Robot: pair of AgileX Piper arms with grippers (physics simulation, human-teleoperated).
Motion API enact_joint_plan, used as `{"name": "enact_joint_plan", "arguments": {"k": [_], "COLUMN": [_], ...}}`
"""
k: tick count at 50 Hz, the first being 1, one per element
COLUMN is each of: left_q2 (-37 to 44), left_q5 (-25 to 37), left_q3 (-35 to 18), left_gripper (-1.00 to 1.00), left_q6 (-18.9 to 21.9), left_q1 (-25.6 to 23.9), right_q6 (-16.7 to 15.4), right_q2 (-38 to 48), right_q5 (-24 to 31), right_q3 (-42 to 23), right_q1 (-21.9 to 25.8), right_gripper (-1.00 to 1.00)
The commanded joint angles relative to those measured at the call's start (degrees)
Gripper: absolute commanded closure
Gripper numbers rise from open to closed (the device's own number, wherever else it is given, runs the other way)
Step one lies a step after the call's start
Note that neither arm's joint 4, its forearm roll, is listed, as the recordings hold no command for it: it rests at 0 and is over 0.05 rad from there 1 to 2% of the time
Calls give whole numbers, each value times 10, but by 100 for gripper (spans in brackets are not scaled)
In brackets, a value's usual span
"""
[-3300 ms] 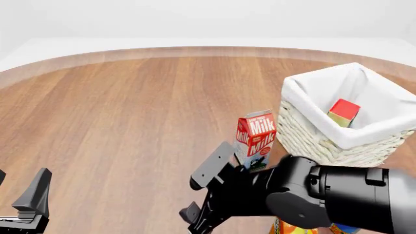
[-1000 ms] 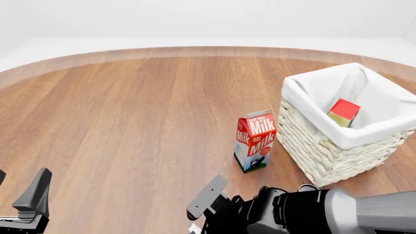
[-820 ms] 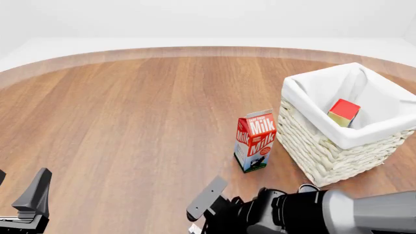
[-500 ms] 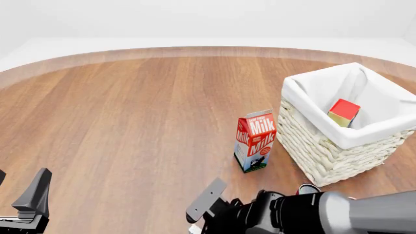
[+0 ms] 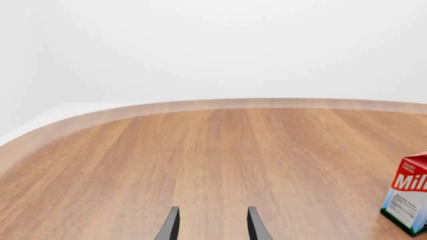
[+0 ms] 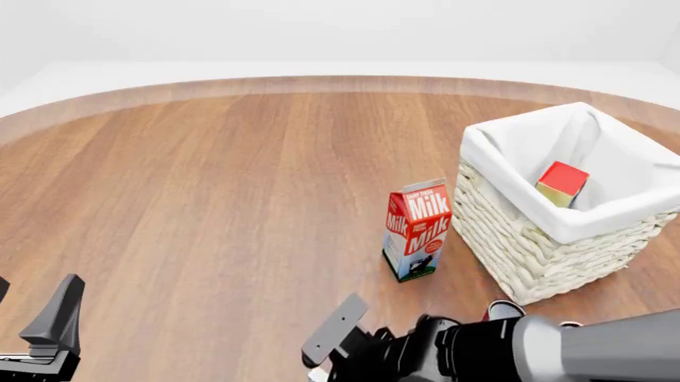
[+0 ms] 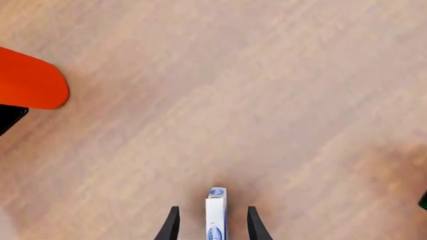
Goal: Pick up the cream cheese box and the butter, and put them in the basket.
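R arm sank lower; wrist cam shows right hand (image 7: 210, 225) open over cream cheese box (image 7: 216, 212).

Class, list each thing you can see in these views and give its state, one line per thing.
Butter: inside the basket, leaning on the lining.
Basket: upright on the table.
Milk carton: upright beside the basket.
Cream cheese box: under the right jaws.
Left gripper: open, empty.
Right gripper: jaws open over the box.

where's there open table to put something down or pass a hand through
Bare wood spans the table left of the milk carton, ahead of the left end effector. Crowded: the thin gap between the carton and the basket, and the near edge around the right end effector.
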Motion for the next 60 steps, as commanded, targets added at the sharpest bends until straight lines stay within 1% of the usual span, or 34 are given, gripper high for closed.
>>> {"name": "enact_joint_plan", "arguments": {"k": [1,12,22,23,47,57,60], "left_q2": [0,0,0,0,0,0,0], "left_q5": [0,0,0,0,0,0,0], "left_q3": [0,0,0,0,0,0,0], "left_gripper": [-100,-100,-100,-100,-100,-100,-100], "left_q6": [0,0,0,0,0,0,0], "left_q1": [0,0,0,0,0,0,0], "right_q6": [6,14,13,13,-1,-12,-20], "right_q2": [9,17,16,16,-2,-20,-39], "right_q5": [-11,-18,-21,-22,-4,13,25], "right_q3": [1,4,5,5,0,-7,-12], "right_q1": [4,10,9,9,1,-1,-5], "right_gripper": [-100,-100,-100,100,100,100,100]}}
